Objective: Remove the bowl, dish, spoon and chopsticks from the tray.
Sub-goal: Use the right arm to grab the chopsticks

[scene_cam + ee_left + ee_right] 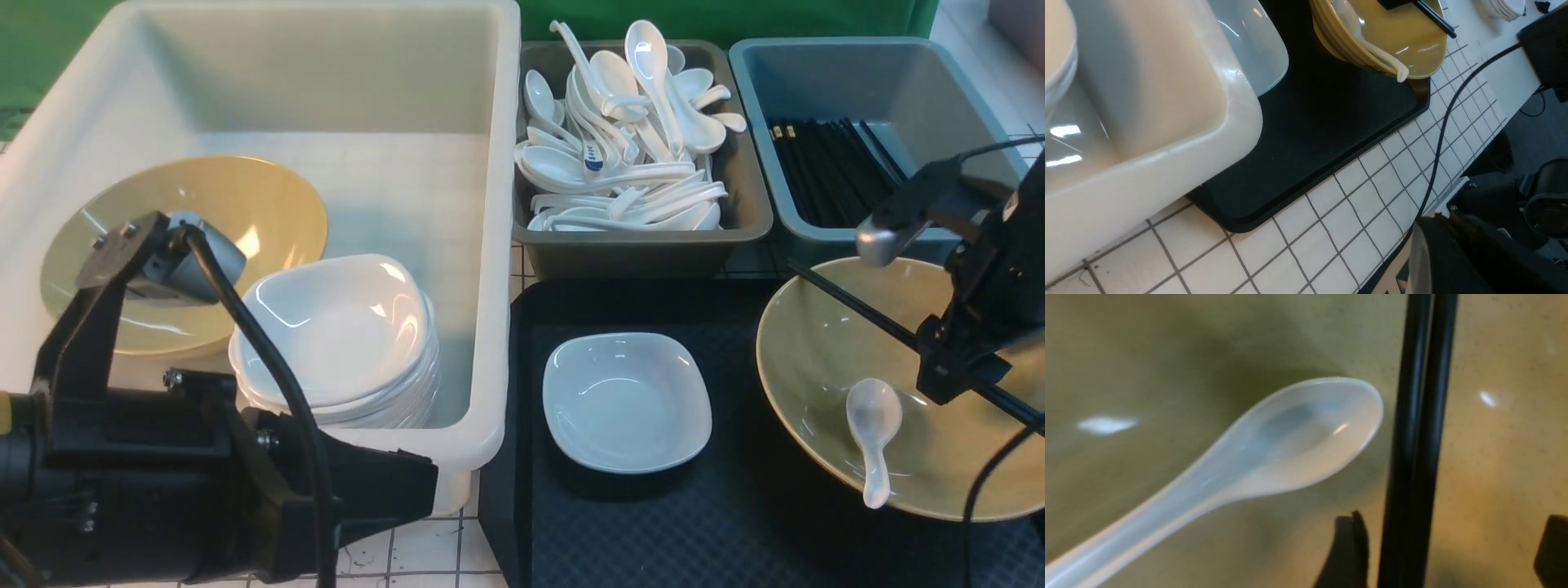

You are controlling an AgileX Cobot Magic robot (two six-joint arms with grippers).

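White tile with dark grout lines covers the table [1367, 212], and green cloth [694, 16] hangs behind the tubs. On the tiles lies the black tray [653, 531], its edge beside the large white tub [490, 204]. That tub holds an olive-yellow bowl [277, 204] and a stack of white dishes [335, 327]. Beyond the tray stand a grey-brown tub [637, 253] of white spoons [645, 196] and a blue-grey tub [865, 53] of black chopsticks in the tub [833, 163].

On the tray, the dish [627, 404] sits apart from the bowl [808, 384]. The spoon [873, 420] rests in the bowl, its handle reaching the rim, and the chopsticks [857, 309] slant across above it.

The right wrist view settles what the front view hides: the right gripper [1447, 551] is spread wide, one finger on either side of the chopsticks, with visible space by each, so it has no grip on them. The left gripper [429, 486] is closed, with nothing seen in it, over by the white tub.

Only the left wrist view shows layered yellow rims under the spoon, the tray's near corner, dark floor [1531, 126] past the table and a small white stack [1504, 10] beyond the bowl.
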